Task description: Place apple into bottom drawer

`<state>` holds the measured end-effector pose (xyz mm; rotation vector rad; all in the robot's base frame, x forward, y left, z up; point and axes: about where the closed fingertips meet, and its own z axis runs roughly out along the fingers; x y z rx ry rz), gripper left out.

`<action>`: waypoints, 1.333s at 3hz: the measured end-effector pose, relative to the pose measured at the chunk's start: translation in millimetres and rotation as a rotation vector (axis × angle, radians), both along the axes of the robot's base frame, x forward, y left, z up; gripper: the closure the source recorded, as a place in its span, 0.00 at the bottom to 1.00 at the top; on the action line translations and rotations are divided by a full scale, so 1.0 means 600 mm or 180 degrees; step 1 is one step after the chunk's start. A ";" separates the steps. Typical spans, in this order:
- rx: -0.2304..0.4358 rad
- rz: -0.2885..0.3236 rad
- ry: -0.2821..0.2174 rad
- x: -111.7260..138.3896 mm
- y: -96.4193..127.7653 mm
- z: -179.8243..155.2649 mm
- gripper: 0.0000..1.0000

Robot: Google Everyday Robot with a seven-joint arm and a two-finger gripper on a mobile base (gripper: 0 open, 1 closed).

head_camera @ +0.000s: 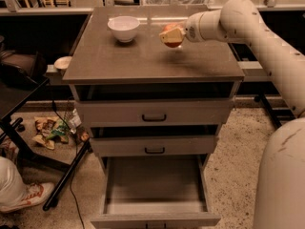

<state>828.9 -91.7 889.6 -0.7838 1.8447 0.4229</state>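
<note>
The apple (171, 34), red-orange, sits between the fingers of my gripper (170, 36), lifted a little above the cabinet top (143, 61) at its right middle. The gripper is shut on the apple; the pale fingers cover much of it. My white arm reaches in from the right. The bottom drawer (153, 213) is pulled out at the foot of the cabinet, its flat inside bare, well below and slightly left of the apple.
A white bowl (124, 28) stands at the back left of the cabinet top. The two upper drawers (154, 114) with black handles are closed. A black stand and cables lie on the floor at left, with litter (50, 130) and a person's shoe (28, 197).
</note>
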 end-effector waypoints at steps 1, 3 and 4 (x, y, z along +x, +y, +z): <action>0.0000 0.0001 0.0000 0.000 0.000 0.000 1.00; -0.0065 0.0426 -0.0052 -0.089 0.008 0.021 1.00; -0.0307 0.0595 -0.0068 -0.185 -0.007 0.055 1.00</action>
